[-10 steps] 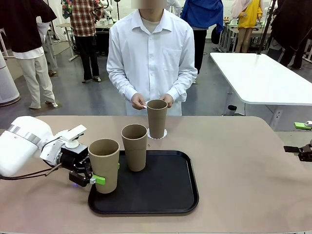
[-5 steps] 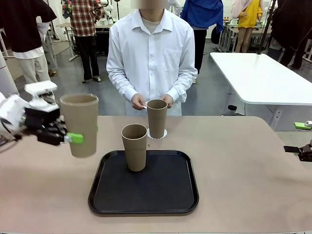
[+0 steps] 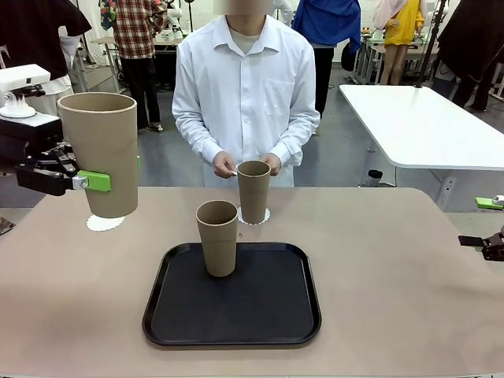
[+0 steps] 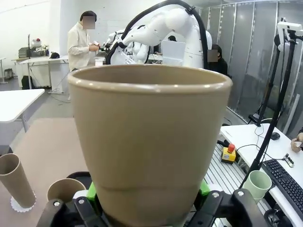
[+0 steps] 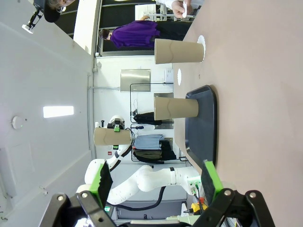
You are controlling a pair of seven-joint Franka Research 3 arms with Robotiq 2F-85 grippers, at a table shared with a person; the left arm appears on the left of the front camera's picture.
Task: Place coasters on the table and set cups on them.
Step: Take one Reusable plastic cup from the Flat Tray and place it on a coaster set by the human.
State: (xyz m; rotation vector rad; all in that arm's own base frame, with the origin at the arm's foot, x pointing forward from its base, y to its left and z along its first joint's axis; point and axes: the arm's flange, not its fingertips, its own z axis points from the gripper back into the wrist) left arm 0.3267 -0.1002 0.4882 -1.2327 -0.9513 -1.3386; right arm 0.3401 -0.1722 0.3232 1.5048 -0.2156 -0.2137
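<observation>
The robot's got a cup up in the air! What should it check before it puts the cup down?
1. Left gripper shut on the raised cup: ok.
2. Cup upright: ok.
3. Bare coaster waiting on the table below it: ok.
4. Cup centred over that coaster: cannot tell.
5. Person's hands away from that spot: ok, they are by the far cup.
6. Right gripper open, off to the side: ok.
</observation>
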